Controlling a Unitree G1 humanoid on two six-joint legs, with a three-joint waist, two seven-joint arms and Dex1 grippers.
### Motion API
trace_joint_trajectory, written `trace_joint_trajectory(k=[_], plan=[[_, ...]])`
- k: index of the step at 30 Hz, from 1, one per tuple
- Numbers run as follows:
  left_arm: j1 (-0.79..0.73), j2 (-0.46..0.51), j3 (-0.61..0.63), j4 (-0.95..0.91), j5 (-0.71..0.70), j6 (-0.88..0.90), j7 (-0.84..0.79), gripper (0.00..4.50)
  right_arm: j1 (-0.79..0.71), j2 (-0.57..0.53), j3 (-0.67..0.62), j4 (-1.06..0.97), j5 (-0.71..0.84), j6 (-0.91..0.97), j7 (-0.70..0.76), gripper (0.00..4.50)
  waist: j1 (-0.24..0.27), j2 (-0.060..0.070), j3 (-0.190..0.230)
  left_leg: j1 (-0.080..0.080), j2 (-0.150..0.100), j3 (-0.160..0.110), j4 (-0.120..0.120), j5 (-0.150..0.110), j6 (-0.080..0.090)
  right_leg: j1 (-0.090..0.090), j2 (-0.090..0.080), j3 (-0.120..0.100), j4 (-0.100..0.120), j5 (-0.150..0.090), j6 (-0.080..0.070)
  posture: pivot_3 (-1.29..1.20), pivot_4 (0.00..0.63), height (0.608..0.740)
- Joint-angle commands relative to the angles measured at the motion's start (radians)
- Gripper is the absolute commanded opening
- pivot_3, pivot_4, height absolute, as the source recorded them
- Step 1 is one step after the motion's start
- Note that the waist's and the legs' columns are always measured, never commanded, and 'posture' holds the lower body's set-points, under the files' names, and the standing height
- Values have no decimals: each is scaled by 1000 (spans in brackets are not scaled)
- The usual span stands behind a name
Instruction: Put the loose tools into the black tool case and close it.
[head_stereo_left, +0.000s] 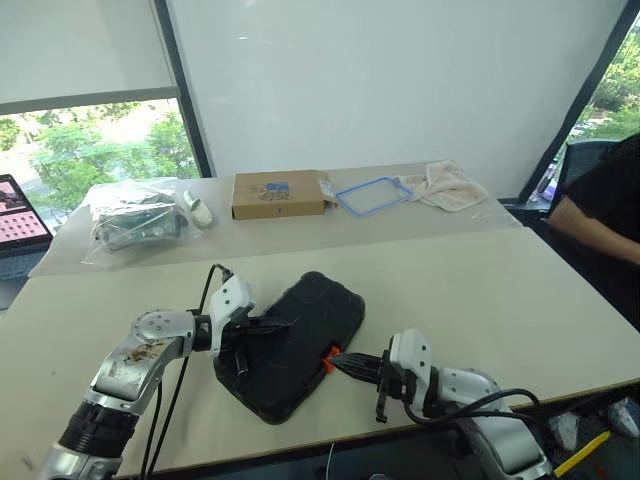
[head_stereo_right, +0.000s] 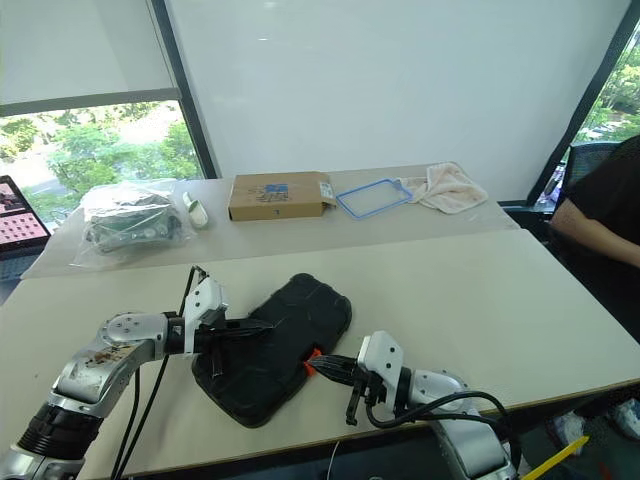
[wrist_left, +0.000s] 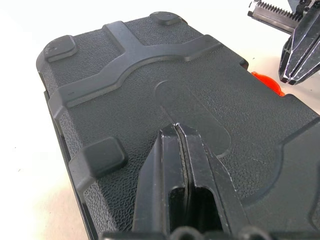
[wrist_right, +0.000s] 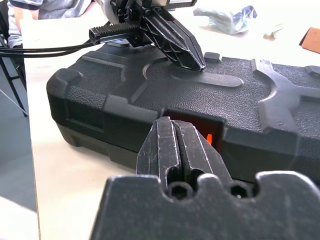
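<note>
The black tool case (head_stereo_left: 300, 335) lies shut on the near table, lid down, turned at an angle. My left gripper (head_stereo_left: 283, 323) is shut, its fingertips pressing on the middle of the lid (wrist_left: 200, 100). My right gripper (head_stereo_left: 337, 359) is shut too and points at the orange latch (head_stereo_left: 327, 362) on the case's near side, tips right at it. In the right wrist view the orange latch (wrist_right: 209, 138) peeks out just behind my shut fingers (wrist_right: 177, 145). The loose tools are out of view.
On the far table sit a brown cardboard box (head_stereo_left: 281, 193), a blue frame (head_stereo_left: 372, 195), a crumpled cloth (head_stereo_left: 447, 184) and a clear bag of items (head_stereo_left: 135, 223). A laptop (head_stereo_left: 18, 215) stands at far left. A person in black sits at the right edge (head_stereo_left: 600, 225).
</note>
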Motion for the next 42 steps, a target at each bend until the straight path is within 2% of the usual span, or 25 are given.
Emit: trace_joint_trajectory(k=[1,7,10,21,38,42], plan=[[39,4,-50,41,40,11,-9,51,-11,-2,-8,-30,19,-24,4,0,0,0,0,0,0,0,0,0,0,0,0,0,0,0,0,0,150,740],[39,8,-52,58,45,-8,-16,51,58,-108,-39,-118,74,64,54,0,2,0,0,0,0,0,-1,0,0,0,-1,0,0,0,0,0,150,740],[37,8,-54,62,46,-13,-19,51,78,-141,-32,-105,45,74,46,0,5,0,0,0,0,0,-1,0,0,0,-1,0,-1,0,0,0,150,740],[36,8,-65,68,52,-19,-22,51,-52,-58,29,73,-69,30,-11,0,6,1,-1,1,0,0,-1,0,0,1,-1,0,0,0,0,0,150,740],[43,0,-66,82,58,-21,-15,51,-107,-4,41,102,-69,16,-8,0,2,1,-1,1,0,0,-1,0,0,1,-1,0,0,0,0,0,150,740],[78,-1,-31,88,44,-58,-11,51,-100,-11,27,95,-53,-4,12,0,-1,1,-1,1,0,0,-1,0,0,1,-1,0,0,0,0,0,150,740]])
